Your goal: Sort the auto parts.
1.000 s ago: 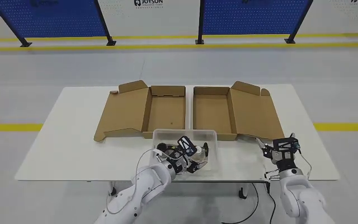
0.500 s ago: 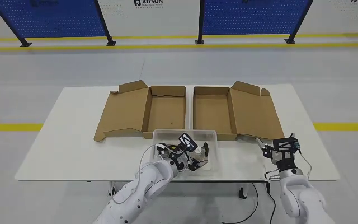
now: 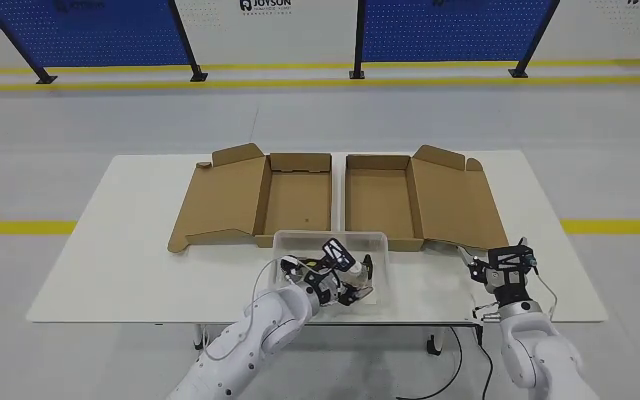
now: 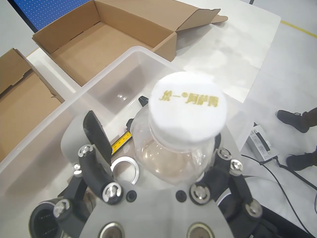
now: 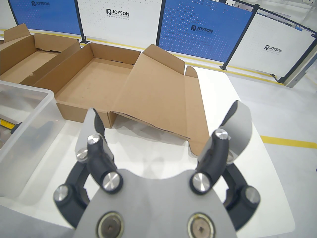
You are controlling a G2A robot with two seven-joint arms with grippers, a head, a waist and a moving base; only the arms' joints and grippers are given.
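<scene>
You have the white table (image 3: 130,250) in front of you, and on it two open cardboard boxes side by side: the left box (image 3: 297,200) and the right box (image 3: 380,200), each with its lid flap folded outward. Just in front of them, touching or nearly touching their near walls, stands the clear plastic bin (image 3: 330,238).

Your left gripper (image 4: 153,144) is over the bin with a clear bottle (image 4: 188,110) inside its span, the bottle's white cap turned toward the wrist camera. The claw is open and does not clamp the bottle. The bottle sits in the bin, toward its right end.

Your right gripper (image 5: 164,115) hangs over bare table near the right edge, just beside the right box's flap. Its claw is spread wide and has nothing in it.

Beside the bottle, on the bin floor, lie the small parts: a yellow-scaled measuring tool (image 4: 121,141), a split metal ring (image 4: 125,168) close beside it, and a small black piece (image 4: 142,100) farther in.
</scene>
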